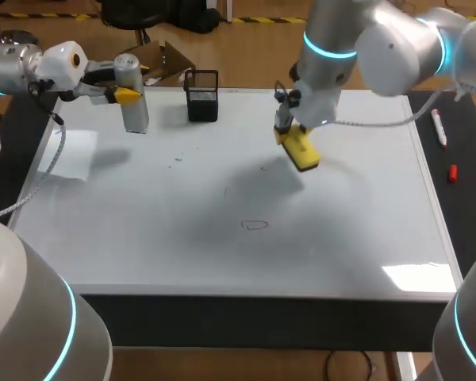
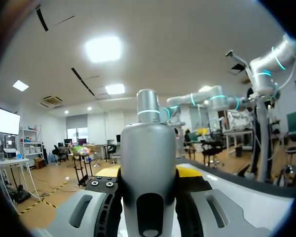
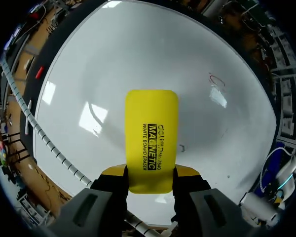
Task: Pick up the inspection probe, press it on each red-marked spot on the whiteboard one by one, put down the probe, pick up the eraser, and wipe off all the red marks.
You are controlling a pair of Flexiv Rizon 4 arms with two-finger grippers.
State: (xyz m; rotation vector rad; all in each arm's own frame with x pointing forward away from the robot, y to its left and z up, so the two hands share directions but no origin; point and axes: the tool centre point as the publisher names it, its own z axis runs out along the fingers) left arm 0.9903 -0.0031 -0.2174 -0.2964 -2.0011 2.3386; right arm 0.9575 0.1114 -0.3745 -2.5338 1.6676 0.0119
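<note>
Yellow rectangular whiteboard eraser (image 3: pixel 152 140): clamped in right jaws, tilted, over far-middle part of white whiteboard (image 1: pixel 341 238). Grey cylindrical inspection probe (image 1: pixel 133 95): upright, gripped by left jaws near board's far left corner, base clear of surface. Faint red oval mark (image 1: pixel 255 225): nearer front, apart from eraser. Black mesh holder (image 1: pixel 202 95) near probe.

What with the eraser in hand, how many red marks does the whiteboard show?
1 clearly: a red oval, front middle of the whiteboard. Specks farther back are too small to tell.

At rear, probe (image 1: pixel 132 99) left of basket (image 1: pixel 202 108), eraser (image 1: pixel 302 149) over whiteboard (image 1: pixel 222 254)
</note>
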